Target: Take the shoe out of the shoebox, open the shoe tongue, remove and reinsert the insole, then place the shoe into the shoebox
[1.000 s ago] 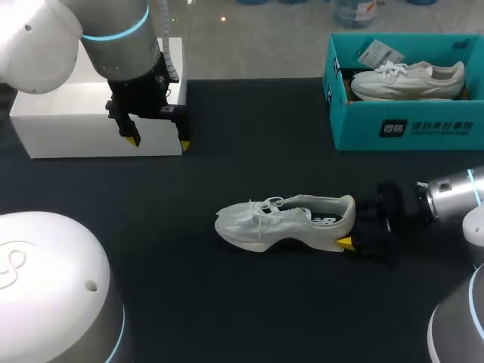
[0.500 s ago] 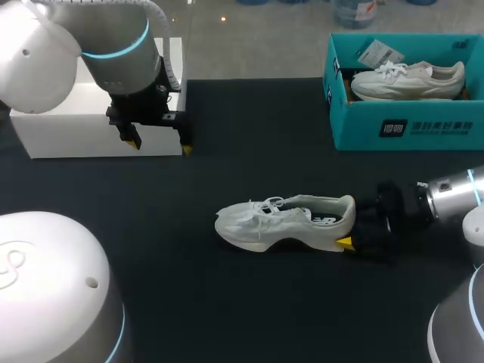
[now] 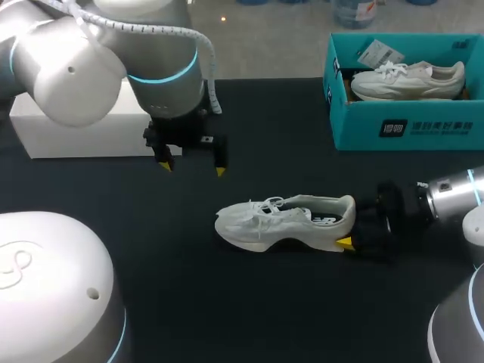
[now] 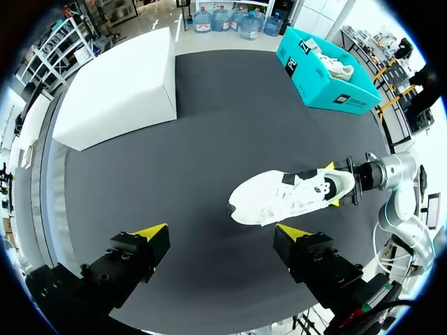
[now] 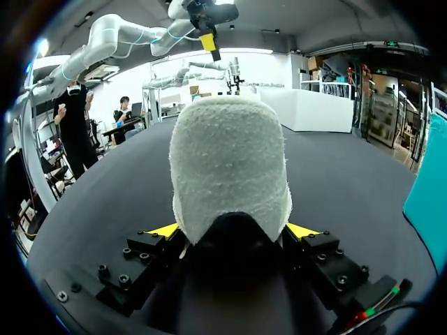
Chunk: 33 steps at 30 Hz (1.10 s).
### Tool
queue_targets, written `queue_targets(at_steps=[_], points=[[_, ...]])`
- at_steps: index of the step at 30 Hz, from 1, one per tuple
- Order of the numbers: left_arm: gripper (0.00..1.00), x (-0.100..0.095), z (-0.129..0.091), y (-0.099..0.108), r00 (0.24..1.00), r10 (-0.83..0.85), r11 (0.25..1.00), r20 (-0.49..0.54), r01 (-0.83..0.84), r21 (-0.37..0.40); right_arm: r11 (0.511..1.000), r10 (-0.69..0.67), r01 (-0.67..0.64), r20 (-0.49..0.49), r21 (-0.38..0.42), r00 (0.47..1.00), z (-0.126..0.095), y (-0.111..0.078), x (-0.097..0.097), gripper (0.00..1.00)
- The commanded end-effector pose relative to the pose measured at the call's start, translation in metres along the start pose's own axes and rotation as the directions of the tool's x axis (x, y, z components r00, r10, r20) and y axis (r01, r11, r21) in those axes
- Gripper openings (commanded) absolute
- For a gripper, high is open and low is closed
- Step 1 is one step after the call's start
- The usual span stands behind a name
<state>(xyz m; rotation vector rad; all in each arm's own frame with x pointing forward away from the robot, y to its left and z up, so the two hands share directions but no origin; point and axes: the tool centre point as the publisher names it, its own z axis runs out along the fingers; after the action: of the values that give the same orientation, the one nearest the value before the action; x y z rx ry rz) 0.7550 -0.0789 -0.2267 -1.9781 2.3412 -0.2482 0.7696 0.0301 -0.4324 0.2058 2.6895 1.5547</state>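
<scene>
Your left gripper hangs fingers-down and spread wide, beyond the toe of the shoe and apart from it, your right gripper lies level at its heel, fingers clamped on both sides.

We see a white shoe with black lining on our black desk, and a teal shoebox holding a second shoe, also white. Our left hand and right hand are black with yellow tips.
</scene>
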Motion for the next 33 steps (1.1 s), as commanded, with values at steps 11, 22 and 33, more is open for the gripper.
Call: queue_targets(at_steps=[11, 22, 33], points=[[1.0, 0.106, 0.041, -0.025, 0.996, 0.055, 0.996, 0.068, -0.05, -0.079, 1.0, 0.001, -0.001, 0.002, 0.004, 1.0, 0.003, -0.005, 0.004, 0.0], [1.0, 0.149, 0.063, -0.019, 0.993, 0.041, 0.991, 0.111, -0.027, -0.128, 1.0, 0.001, -0.001, 0.002, 0.004, 1.0, 0.003, -0.005, 0.004, 0.0], [1.0, 0.159, 0.089, -0.016, 0.989, 0.001, 0.99, 0.151, 0.02, -0.139, 1.0, 0.001, -0.001, 0.002, 0.004, 1.0, 0.003, -0.005, 0.004, 0.0]])
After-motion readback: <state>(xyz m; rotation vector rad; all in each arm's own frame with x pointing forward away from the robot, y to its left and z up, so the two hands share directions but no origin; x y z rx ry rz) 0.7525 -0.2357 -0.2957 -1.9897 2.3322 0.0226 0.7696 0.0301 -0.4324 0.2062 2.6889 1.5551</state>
